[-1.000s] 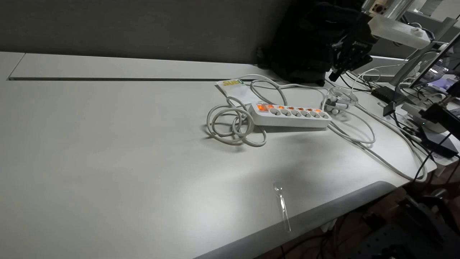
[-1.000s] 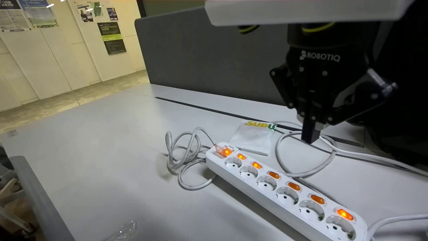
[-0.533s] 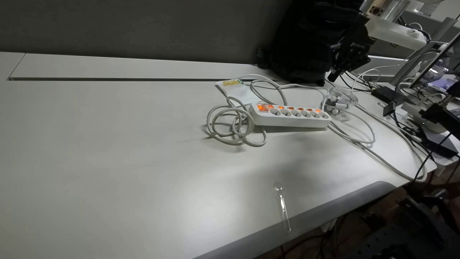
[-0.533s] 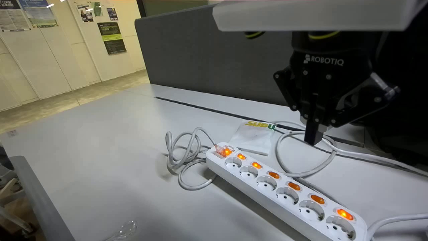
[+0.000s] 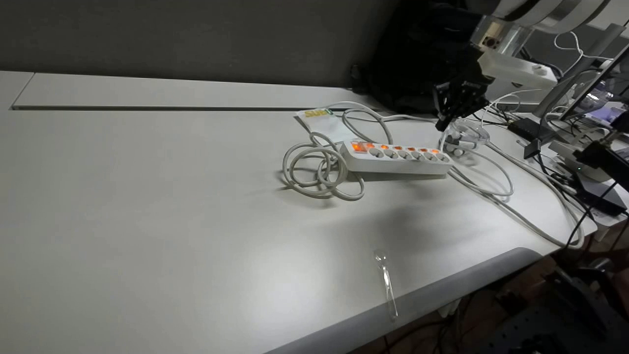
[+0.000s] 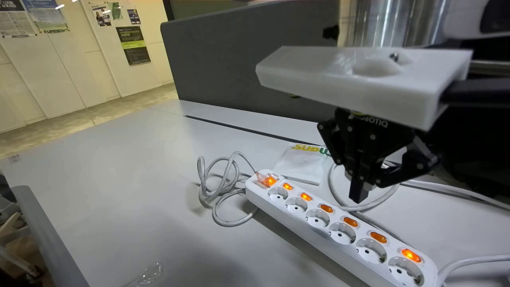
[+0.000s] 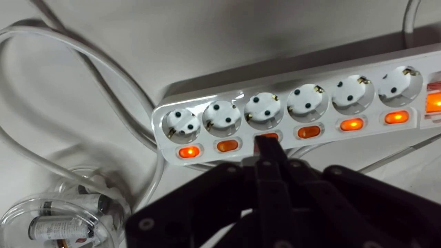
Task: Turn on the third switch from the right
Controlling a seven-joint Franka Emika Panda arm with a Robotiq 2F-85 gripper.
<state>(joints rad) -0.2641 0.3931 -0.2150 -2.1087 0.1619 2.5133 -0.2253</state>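
A white power strip (image 5: pixel 398 166) lies on the table in both exterior views (image 6: pixel 295 223) and crosses the wrist view (image 7: pixel 208 151). Its switches are orange. The third switch from the right end (image 6: pixel 350 221) is unlit, as are its two neighbours (image 6: pixel 326 208) (image 6: pixel 378 237). The end switch (image 6: pixel 411 255) and those toward the main switch (image 6: pixel 271 180) glow. My gripper (image 6: pixel 358 193) is shut and empty, pointing down above and behind the strip. In the wrist view the fingertips (image 7: pixel 268 144) partly cover that third switch (image 7: pixel 273 135). Contact with it cannot be told.
Grey cables (image 7: pixel 69 41) loop around the strip. A Subway napkin (image 6: pixel 301 163) lies behind it. A clear plastic container (image 7: pixel 62 206) with small items stands near the strip's end. A clear spoon (image 5: pixel 385 275) lies near the front edge. A black backpack (image 5: pixel 413 59) stands at the back.
My gripper has moved down toward the strip, and left in both exterior views. It stays shut. The strip and its lights look unchanged.
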